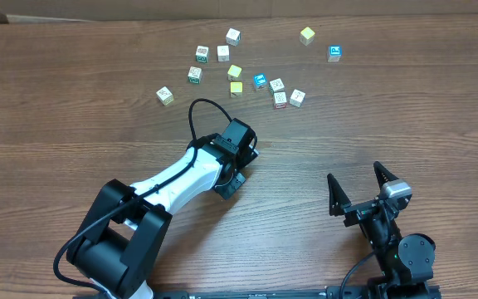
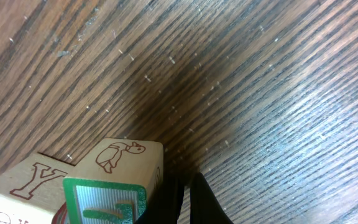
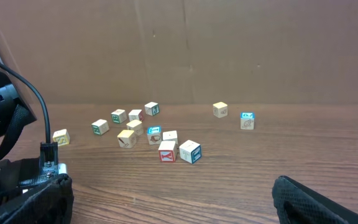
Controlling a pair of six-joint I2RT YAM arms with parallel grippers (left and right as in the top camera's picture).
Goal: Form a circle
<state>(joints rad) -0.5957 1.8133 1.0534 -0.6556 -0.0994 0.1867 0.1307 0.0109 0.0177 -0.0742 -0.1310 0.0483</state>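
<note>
Wooden table (image 1: pixel 405 108) — cubes (image 1: pixel 235 72) toward far edge

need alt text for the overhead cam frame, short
About a dozen small printed cubes lie loosely scattered, not in a ring, across the top of a wooden table. The left gripper reaches toward them from the lower left, while the right gripper sits at the lower right, fingers spread open.

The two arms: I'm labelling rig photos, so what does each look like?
The left arm is a white tube between bulky black joints, with a black cable looping over it. The right arm is black with a silver-grey wrist block; its claw has two black fingers tapering to points.
</note>
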